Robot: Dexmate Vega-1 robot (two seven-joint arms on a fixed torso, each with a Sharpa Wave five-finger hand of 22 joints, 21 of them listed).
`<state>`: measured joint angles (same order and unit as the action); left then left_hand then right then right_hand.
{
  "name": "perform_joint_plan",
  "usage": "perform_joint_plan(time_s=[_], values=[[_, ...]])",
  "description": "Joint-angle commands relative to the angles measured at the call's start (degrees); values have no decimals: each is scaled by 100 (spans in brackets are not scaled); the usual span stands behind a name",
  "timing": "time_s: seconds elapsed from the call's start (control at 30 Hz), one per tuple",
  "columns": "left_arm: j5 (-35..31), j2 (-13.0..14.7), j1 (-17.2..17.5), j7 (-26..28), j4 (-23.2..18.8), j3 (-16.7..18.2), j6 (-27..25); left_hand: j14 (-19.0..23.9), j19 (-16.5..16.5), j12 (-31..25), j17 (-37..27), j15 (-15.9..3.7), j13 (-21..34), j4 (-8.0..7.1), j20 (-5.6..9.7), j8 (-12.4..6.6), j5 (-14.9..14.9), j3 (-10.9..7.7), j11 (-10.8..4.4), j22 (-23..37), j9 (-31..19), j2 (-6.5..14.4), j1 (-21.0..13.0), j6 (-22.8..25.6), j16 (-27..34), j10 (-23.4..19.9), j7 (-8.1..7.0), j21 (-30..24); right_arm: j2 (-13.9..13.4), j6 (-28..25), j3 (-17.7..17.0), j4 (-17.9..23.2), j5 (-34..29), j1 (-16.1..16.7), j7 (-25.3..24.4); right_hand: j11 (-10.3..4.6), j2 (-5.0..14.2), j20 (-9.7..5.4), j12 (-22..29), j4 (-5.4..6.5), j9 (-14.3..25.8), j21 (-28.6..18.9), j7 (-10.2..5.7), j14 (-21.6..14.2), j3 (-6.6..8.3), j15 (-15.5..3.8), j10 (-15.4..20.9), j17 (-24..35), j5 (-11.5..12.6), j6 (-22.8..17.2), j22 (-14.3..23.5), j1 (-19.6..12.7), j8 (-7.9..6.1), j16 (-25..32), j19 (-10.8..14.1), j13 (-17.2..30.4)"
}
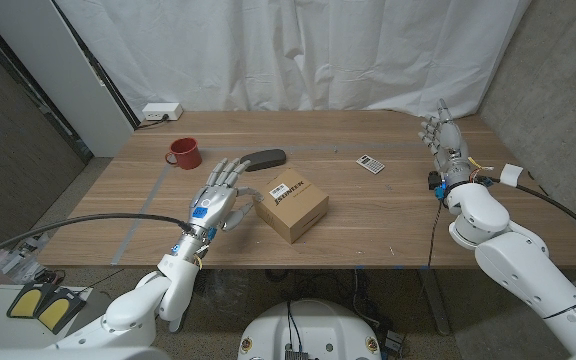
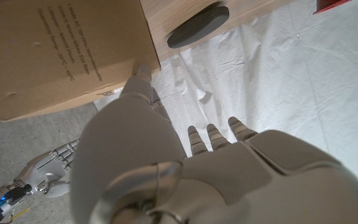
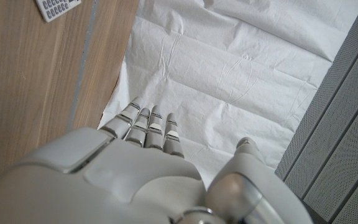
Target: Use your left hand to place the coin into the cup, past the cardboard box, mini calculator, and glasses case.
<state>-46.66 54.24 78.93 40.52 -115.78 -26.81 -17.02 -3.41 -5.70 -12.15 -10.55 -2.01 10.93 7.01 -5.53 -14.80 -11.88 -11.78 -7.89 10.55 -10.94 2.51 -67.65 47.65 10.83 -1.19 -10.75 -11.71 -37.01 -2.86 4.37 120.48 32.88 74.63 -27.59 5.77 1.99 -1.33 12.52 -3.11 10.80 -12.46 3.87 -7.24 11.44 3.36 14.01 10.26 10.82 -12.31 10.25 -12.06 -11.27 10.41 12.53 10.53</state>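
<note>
My left hand [image 1: 218,197] hovers over the table's front left part with its fingers spread, and I see nothing in it. Its thumb reaches toward the left corner of the cardboard box [image 1: 292,204], which the left wrist view shows close up as the box [image 2: 55,50] just beyond my left hand [image 2: 185,168]. Behind the hand lies the dark glasses case [image 1: 264,158], also seen as the case [image 2: 197,26]. The red cup [image 1: 183,153] stands upright at the back left. The mini calculator [image 1: 370,164] lies right of centre. I cannot make out the coin. My right hand [image 1: 444,135] stands raised with its fingers apart.
A strip of grey tape [image 1: 140,218] runs along the table left of my left hand. A white power strip [image 1: 160,111] sits at the back left corner. Cables hang near the right edge. A white curtain [image 3: 241,68] hangs behind the table.
</note>
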Motion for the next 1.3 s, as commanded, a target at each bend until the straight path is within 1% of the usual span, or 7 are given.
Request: perform_joint_plan(time_s=[0.03, 0.2, 0.5, 0.8, 0.93, 1.13, 1.3], values=[[49, -11, -38, -17, 33, -31, 76, 13, -62, 18, -27, -147, 5, -5, -8, 9, 17, 9, -22, 6, -13, 59, -4, 84, 37, -25, -5, 8, -15, -3, -3, -10, 10, -12, -2, 3, 12, 18, -8, 1, 8, 33, -18, -49, -22, -6, 18, 21, 1, -22, 34, 22, 8, 22, 56, 19], [55, -25, -63, -24, 60, -47, 89, 28, -65, 13, -28, -159, 5, -4, -9, -11, 17, 12, -27, 6, -22, 57, -4, 138, 41, -42, -16, 7, -24, -32, -21, 3, 33, -1, -10, 1, 14, 15, -10, -1, 8, 35, -16, -53, -23, -7, 14, 20, 1, -24, 35, 21, 7, 23, 57, 19], [90, -77, -95, -55, 107, -88, 73, 40, -68, 13, -32, -163, 5, -5, -4, -8, 16, 19, -26, 6, -23, 54, 1, 162, 43, -52, 14, 3, -54, -117, -21, 7, 63, -17, -20, 4, 16, 17, -8, -4, 8, 39, -20, -53, -26, -9, 22, 20, 1, -21, 35, 22, 8, 23, 58, 20], [126, -102, -141, -116, 144, -131, 65, 51, -73, 1, -34, -184, 5, -3, 1, -31, 14, 20, -30, 7, -18, 58, -5, 266, 43, -99, 89, 0, -47, -141, -7, -22, 87, -42, -34, 3, 18, 17, -10, -5, 8, 42, -22, -60, -30, -4, 19, 20, 1, -20, 35, 25, 8, 25, 61, 20], [119, -105, -162, -152, 149, -155, 47, 55, -76, -4, -33, -181, 5, -3, -2, -37, 14, 26, -24, 7, -16, 53, -1, 302, 42, -118, 89, 0, -50, -136, 4, -40, 89, -62, -24, -3, 19, 17, -9, -7, 8, 43, -20, -59, -32, -4, 25, 19, 1, -22, 35, 25, 8, 24, 62, 20], [98, -134, -196, -113, 172, -185, 42, 81, -82, -10, -36, -190, 4, 0, -2, -104, 11, 25, -19, 7, -22, 56, -9, 499, 50, -157, 116, -1, -66, -126, 20, -77, 105, -106, 21, -6, 20, 18, -7, -9, 8, 45, -20, -57, -35, -5, 30, 19, 2, -20, 35, 25, 8, 23, 63, 20], [80, -172, -218, -8, 205, -203, 65, 121, -81, -27, -37, -214, 4, 7, -7, -195, 10, 28, -36, 7, -50, 52, -20, 713, 59, -223, 123, -5, -71, -99, 15, -92, 108, -113, 32, -7, 20, 18, -8, -10, 8, 47, -13, -58, -36, -5, 30, 19, 2, -19, 35, 25, 9, 23, 64, 20]])
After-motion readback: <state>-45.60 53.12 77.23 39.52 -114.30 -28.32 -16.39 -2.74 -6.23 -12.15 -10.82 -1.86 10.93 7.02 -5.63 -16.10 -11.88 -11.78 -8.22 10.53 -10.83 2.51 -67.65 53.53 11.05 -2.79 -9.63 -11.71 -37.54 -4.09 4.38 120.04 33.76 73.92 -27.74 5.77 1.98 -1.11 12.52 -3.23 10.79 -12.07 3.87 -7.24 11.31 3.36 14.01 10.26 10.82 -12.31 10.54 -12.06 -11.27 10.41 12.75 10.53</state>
